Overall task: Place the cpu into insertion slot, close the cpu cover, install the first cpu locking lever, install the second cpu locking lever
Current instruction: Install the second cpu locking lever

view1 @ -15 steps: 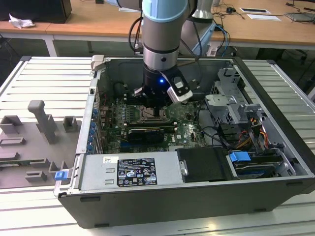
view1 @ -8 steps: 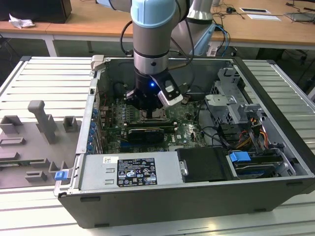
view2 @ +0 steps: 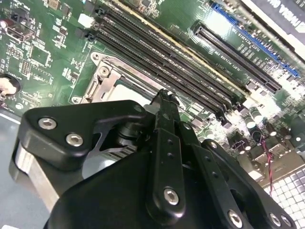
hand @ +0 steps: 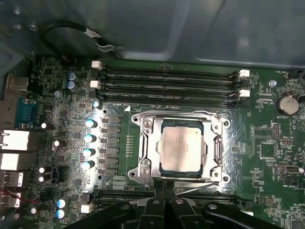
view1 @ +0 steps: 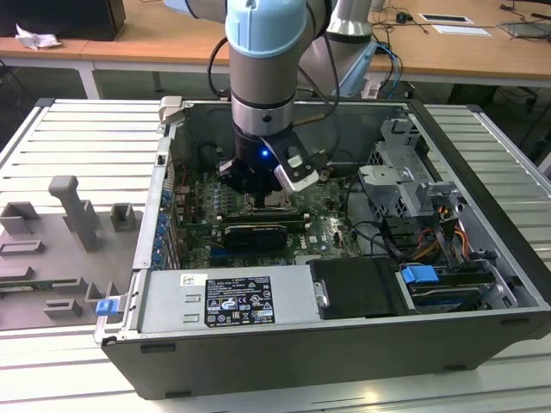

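The cpu (hand: 183, 145), a pale silver square, lies flat in the insertion slot (hand: 139, 117) on the green board. The cpu cover (hand: 144, 148), a silvery frame, lies down flat around it. My gripper (hand: 165, 187) is shut with nothing seen between its fingers. Its tips rest at the socket's edge, by a thin wire locking lever (hand: 193, 187). In the second wrist view the gripper (view2: 165, 95) points down at the socket's metal frame (view2: 102, 78). In the exterior view the gripper (view1: 258, 200) reaches down into the open computer case over the cpu (view1: 277, 201).
Long black memory slots (hand: 169, 81) run along two sides of the socket. A black graphics card (view1: 254, 232) lies close by, with the power supply (view1: 228, 301) and drive cage (view1: 405, 172) around it. Case walls enclose the board. Grey fixtures (view1: 73, 211) stand on the exterior view's left.
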`<state>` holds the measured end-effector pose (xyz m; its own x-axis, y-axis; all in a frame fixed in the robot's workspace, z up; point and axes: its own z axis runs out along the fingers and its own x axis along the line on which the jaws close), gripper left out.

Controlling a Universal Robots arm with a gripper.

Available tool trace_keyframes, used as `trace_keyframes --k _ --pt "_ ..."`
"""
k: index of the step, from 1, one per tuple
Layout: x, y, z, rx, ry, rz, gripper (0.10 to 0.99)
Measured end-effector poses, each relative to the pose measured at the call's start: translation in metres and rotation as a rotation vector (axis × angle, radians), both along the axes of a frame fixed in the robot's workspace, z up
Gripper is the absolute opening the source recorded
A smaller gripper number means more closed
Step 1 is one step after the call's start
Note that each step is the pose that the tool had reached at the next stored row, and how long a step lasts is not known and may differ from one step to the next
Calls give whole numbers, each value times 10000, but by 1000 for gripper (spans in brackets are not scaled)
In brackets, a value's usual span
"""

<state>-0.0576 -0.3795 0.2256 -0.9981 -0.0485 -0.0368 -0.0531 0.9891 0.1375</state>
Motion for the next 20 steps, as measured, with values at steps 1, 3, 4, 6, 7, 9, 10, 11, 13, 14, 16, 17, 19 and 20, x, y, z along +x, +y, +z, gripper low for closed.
trace_keyframes --k 1,3,4,6,7,9,10,11,13,14,16,17,19,20 --pt "-12 -17 1 69 -14 -1 106" --pt "-43 -42 1 195 -41 4 106" --pt "-59 -45 1 233 -47 5 106" --pt "-117 -58 -10 329 -56 7 106" --pt "-137 -62 -34 363 -55 15 106" --pt "-171 -64 -66 465 -55 24 106" --pt "-178 -64 -85 506 -57 24 106" --pt "-178 -110 -126 703 -57 24 106" --pt "-180 -181 -131 1084 -58 21 106" --pt "-184 -201 -132 1172 -58 21 106" --pt "-205 -232 -133 1354 -69 22 106" --pt "-215 -253 -136 1454 -81 22 106" --pt "-224 -264 -154 1575 -98 22 106" --pt "-225 -264 -175 1611 -101 23 106"
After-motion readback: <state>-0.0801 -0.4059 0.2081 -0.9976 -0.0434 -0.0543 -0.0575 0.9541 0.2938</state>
